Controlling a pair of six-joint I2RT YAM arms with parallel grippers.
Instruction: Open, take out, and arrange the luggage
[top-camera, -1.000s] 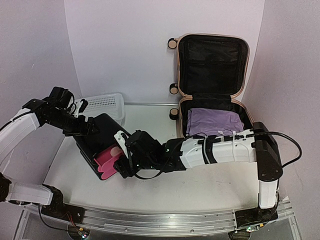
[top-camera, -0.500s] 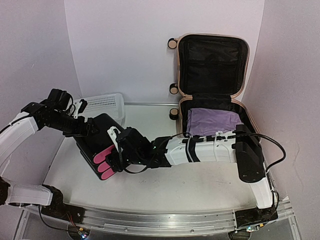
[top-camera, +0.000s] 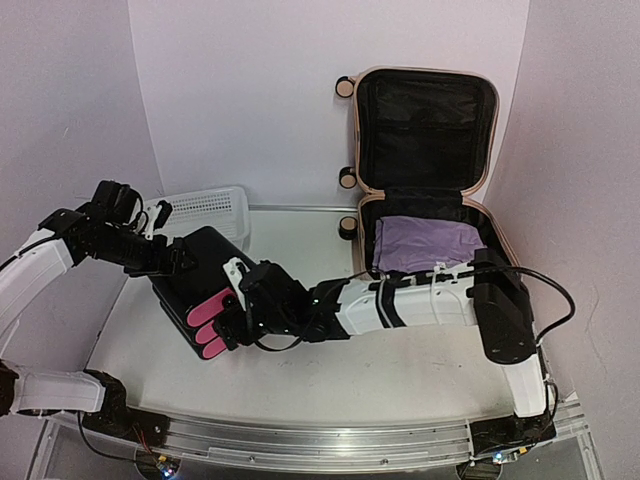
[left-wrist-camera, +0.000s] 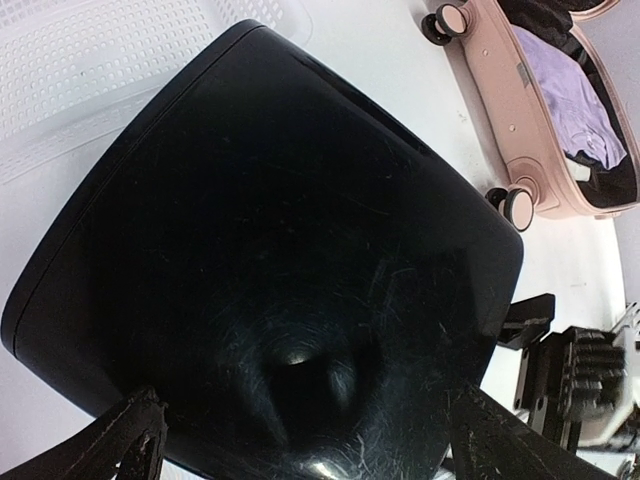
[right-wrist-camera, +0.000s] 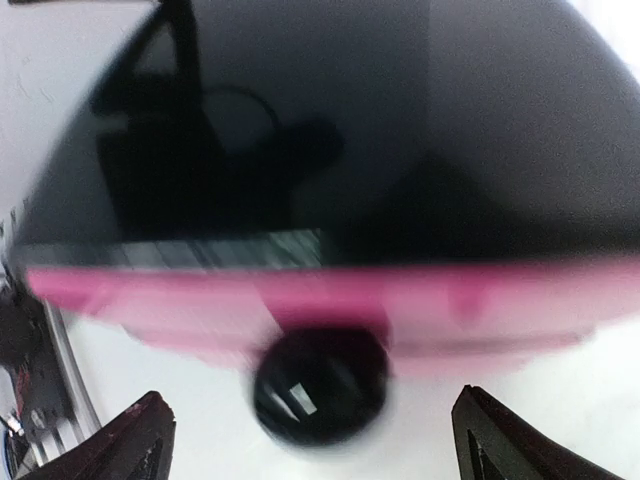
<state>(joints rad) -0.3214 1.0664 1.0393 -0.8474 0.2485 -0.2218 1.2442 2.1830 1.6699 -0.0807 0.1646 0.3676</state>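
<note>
Right end effector (top-camera: 232, 305) shifted left, white table (top-camera: 400, 370), pale walls (top-camera: 240, 100)

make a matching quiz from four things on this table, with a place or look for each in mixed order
Things:
1. suitcase
2. purple cloth
3. drawer box
4. basket

Place or look:
a. white mesh, back left by the wall
b. open, lid standing upright
c. lying in the lower shell
d. black with pink fronts, left of centre

Pairs: 1-b, 2-c, 3-d, 4-a
</note>
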